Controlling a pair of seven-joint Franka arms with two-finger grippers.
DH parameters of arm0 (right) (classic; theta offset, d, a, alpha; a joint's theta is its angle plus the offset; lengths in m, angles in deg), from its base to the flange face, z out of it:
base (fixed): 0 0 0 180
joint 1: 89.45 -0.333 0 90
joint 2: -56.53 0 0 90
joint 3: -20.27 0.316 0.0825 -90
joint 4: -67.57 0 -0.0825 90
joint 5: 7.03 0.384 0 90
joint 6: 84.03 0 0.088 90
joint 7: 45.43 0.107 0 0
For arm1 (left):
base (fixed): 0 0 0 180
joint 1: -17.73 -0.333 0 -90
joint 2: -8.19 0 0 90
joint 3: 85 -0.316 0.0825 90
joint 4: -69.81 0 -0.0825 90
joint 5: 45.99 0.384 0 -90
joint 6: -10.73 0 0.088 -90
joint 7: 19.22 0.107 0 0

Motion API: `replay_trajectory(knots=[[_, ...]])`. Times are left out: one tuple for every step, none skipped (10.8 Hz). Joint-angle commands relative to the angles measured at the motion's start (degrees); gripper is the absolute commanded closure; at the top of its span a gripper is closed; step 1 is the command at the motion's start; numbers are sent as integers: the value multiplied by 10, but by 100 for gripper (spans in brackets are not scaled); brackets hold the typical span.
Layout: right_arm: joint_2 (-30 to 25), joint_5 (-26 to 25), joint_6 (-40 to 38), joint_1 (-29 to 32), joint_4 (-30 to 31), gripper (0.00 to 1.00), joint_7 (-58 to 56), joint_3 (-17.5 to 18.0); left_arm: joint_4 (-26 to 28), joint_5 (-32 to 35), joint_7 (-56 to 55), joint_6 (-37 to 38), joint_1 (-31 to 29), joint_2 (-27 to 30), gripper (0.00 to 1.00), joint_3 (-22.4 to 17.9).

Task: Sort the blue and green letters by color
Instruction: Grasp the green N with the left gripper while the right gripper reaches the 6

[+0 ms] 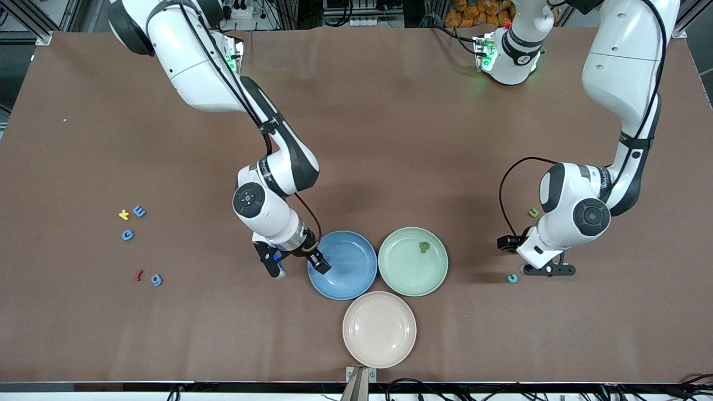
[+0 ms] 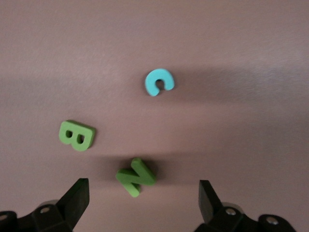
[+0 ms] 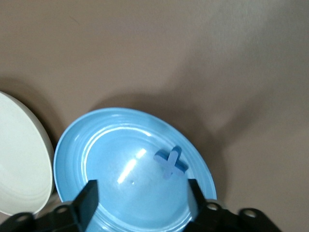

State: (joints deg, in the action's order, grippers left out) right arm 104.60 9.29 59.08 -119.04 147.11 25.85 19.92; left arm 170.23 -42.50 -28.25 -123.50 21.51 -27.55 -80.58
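A blue letter X (image 3: pixel 170 162) lies in the blue plate (image 1: pixel 356 278). My right gripper (image 3: pixel 141 195) hangs open over that plate's rim, with nothing between its fingers. A green letter P (image 1: pixel 424 247) lies in the green plate (image 1: pixel 398 278). My left gripper (image 2: pixel 143 200) is open above a green N (image 2: pixel 136 176), with a green B (image 2: pixel 77 135) and a teal C (image 2: pixel 159 82) close by on the table. Three blue letters (image 1: pixel 139 211) (image 1: pixel 127 235) (image 1: pixel 157 280) lie toward the right arm's end. Another green letter (image 1: pixel 533 212) lies beside the left arm.
A pale pink plate (image 1: pixel 379 356) sits nearer the front camera than the blue and green plates. A yellow letter (image 1: pixel 123 214) and a dark red letter (image 1: pixel 138 275) lie among the blue letters. In the front view the teal C (image 1: pixel 511 278) lies just by the left gripper (image 1: pixel 532 257).
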Motion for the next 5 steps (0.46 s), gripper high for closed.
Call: replay_trajectory(knots=[[8,-40,-11,32,-16,0,-95,1,11,15,-98,3,-4,4,0,3],[6,-56,-27,62,-14,0,-144,2,11,15,-133,3,-4,4,0,3],[3,-60,-60,80,-16,0,-202,2,10,15,-167,2,-4,1,0,3],[-3,-60,-88,99,-16,0,-266,2,10,16,-187,-2,-4,-4,0,3],[-3,-62,-109,118,-16,0,-331,1,8,17,-191,-7,-4,-11,0,3]])
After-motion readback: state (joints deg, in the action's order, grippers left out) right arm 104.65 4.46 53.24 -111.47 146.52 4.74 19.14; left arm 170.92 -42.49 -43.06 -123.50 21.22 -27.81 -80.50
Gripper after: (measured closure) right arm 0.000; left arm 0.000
